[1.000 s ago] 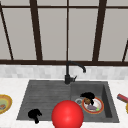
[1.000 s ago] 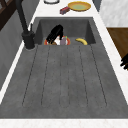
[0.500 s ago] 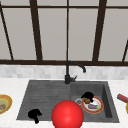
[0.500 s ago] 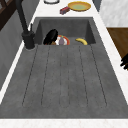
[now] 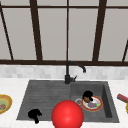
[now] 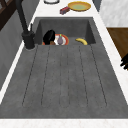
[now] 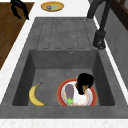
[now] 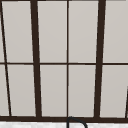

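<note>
The right robot hand has shifted since the earlier frames. The grey stone-textured sink (image 7: 62,60) has a ribbed drainboard. A glossy red ball (image 5: 67,115) sits at its front. The round red-rimmed plate (image 7: 90,98) lies in the basin; the right robot hand (image 7: 84,81) is clenched over it. The left robot hand (image 5: 34,114) hangs by the front edge with its fingers curled, beside nothing. A curved yellow banana (image 7: 35,95) lies near the plate

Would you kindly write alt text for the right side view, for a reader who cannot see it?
A black hand rests on a red-rimmed plate in the sink basin, beside an eggplant. A banana lies to the plate's left, and the black faucet stands behind.
</note>
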Motion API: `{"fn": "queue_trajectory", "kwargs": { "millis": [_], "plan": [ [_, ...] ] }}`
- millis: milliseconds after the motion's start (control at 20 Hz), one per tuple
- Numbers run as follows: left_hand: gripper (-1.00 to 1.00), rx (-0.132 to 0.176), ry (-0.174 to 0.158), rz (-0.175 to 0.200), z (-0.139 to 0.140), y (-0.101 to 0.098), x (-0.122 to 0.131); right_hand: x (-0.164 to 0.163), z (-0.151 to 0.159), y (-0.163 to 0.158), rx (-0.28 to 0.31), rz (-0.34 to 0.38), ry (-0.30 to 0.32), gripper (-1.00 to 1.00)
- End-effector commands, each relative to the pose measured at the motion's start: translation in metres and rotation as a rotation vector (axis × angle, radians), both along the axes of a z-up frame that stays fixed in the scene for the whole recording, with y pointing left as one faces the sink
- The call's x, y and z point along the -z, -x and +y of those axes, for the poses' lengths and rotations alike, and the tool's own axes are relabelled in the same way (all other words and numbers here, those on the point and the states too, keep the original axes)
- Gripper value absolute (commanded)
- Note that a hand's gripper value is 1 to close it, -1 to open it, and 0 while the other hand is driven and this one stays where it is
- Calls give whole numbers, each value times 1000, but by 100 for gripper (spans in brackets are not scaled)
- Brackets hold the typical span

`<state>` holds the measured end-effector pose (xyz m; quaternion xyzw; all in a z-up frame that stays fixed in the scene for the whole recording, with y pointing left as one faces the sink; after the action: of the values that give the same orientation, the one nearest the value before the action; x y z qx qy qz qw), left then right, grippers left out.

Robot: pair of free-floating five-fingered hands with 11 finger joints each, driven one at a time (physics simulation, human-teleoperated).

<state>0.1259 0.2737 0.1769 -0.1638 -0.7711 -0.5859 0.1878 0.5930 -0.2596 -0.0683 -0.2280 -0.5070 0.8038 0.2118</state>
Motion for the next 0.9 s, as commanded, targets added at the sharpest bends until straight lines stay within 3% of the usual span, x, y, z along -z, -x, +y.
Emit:
{"fn": "queue_trajectory", "kwargs": {
  "millis": [0,150,600,850],
  "plan": [
    [0,0,0,0,0,0,0,0,1,-11,0,33,-11,100],
    [0,0,0,0,0,0,0,-32,0,-4,1,47,-24,100],
    [0,0,0,0,0,0,0,-78,-13,10,30,66,-19,100],
    [0,0,0,0,0,0,0,-108,-24,20,90,57,-66,100]
  ]
}}
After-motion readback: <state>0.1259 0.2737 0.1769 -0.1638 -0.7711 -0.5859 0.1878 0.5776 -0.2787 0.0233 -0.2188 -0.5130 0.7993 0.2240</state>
